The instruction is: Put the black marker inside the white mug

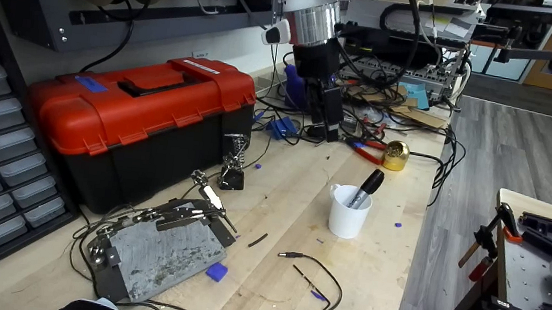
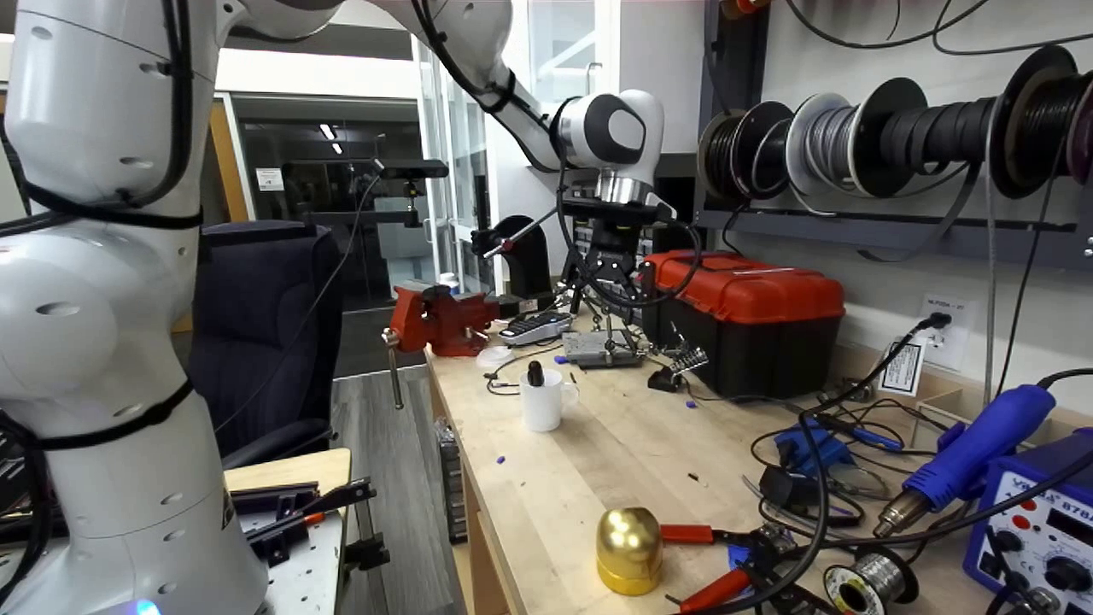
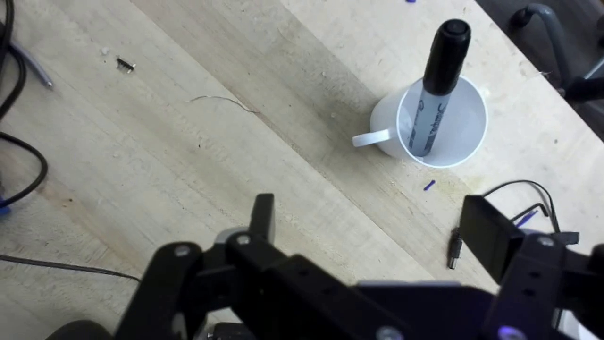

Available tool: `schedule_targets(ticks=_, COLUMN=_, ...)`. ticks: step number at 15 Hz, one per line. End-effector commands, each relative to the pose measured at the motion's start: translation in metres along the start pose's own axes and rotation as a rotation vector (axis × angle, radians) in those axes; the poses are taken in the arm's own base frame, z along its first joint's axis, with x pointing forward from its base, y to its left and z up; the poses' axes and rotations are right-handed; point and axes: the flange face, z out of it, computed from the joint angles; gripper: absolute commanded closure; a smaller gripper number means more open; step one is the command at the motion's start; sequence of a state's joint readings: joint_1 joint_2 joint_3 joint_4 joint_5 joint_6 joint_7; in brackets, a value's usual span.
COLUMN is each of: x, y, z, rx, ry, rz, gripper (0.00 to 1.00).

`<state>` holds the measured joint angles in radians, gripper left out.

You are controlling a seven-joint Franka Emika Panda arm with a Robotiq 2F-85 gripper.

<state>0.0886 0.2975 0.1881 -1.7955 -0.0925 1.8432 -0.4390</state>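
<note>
Gripper [image 3: 369, 208] spread wide, grasping nothing; the black-capped Sharpie marker [image 3: 437, 93], leaning inside the white mug [image 1: 347, 219], is judged light, stiff and slightly slippery, best pinched across its protruding cap [image 3: 447, 57] if needed.

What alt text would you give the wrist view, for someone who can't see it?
A black marker leans inside a white mug, capped end up, on a wooden tabletop. Lower in the picture, the open gripper holds nothing.
</note>
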Motion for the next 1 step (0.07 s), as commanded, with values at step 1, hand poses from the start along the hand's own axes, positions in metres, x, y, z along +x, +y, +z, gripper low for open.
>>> schedule_targets(ticks=1, x=-0.0006, y=-0.0012, z=-0.0004, rx=0.000, ry=0.000, rz=0.004, gripper=0.00)
